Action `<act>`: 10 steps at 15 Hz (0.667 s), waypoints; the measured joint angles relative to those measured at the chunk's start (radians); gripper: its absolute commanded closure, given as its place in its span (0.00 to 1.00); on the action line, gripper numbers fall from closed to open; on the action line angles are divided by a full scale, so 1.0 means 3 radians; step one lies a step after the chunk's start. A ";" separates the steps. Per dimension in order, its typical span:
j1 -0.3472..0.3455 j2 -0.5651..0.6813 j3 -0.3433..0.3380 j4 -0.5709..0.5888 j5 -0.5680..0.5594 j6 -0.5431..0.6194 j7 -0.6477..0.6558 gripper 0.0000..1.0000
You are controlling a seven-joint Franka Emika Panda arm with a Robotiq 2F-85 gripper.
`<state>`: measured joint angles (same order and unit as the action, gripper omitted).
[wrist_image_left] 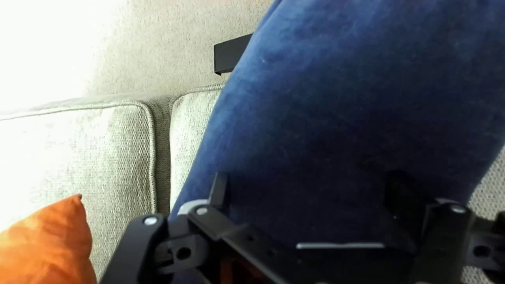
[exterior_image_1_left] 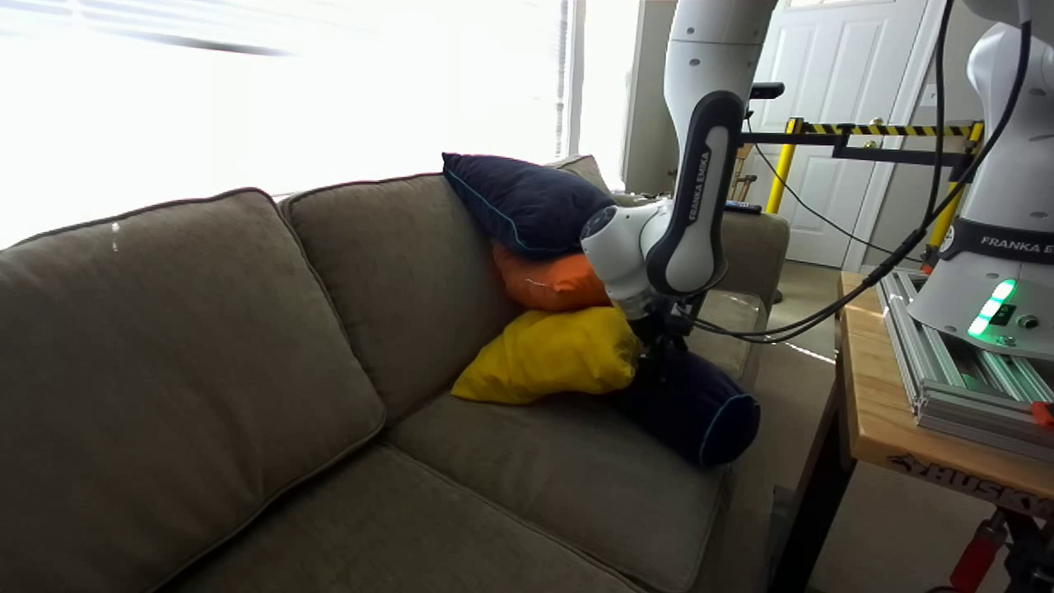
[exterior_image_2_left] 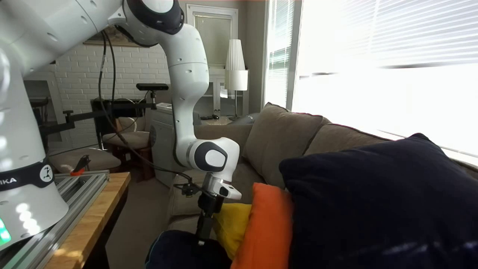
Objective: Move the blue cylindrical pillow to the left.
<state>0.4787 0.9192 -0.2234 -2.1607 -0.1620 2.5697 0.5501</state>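
Note:
The blue cylindrical pillow (exterior_image_1_left: 687, 403) lies on the sofa seat near its front edge, its round piped end facing out. In an exterior view only part of the pillow (exterior_image_2_left: 173, 250) shows, at the bottom edge. The pillow (wrist_image_left: 347, 98) fills much of the wrist view. My gripper (exterior_image_1_left: 659, 362) points down at the pillow's top, beside the yellow pillow. In an exterior view the gripper's fingers (exterior_image_2_left: 202, 233) reach the pillow's surface. In the wrist view the gripper (wrist_image_left: 309, 193) has its fingers wide apart over the dark fabric; I cannot tell how firmly they touch it.
The yellow pillow (exterior_image_1_left: 547, 354) lies right beside the bolster. Behind it are an orange pillow (exterior_image_1_left: 547, 280) and a flat navy cushion (exterior_image_1_left: 527, 206). The brown sofa (exterior_image_1_left: 527, 461) has back cushions along the window. The robot's wooden bench (exterior_image_1_left: 873, 412) stands across a gap from the sofa.

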 measured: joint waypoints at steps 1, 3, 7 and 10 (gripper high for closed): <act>0.0005 0.0049 -0.0011 0.0015 0.0000 0.0022 0.0019 0.00; 0.0012 0.0138 -0.0022 0.0051 0.0000 0.0058 0.0053 0.00; 0.0034 0.0259 -0.0026 0.0133 0.0001 0.0063 0.0130 0.10; 0.0048 0.0316 -0.0028 0.0184 0.0001 0.0063 0.0157 0.42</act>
<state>0.4930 1.0141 -0.2317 -2.1054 -0.1619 2.5884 0.5972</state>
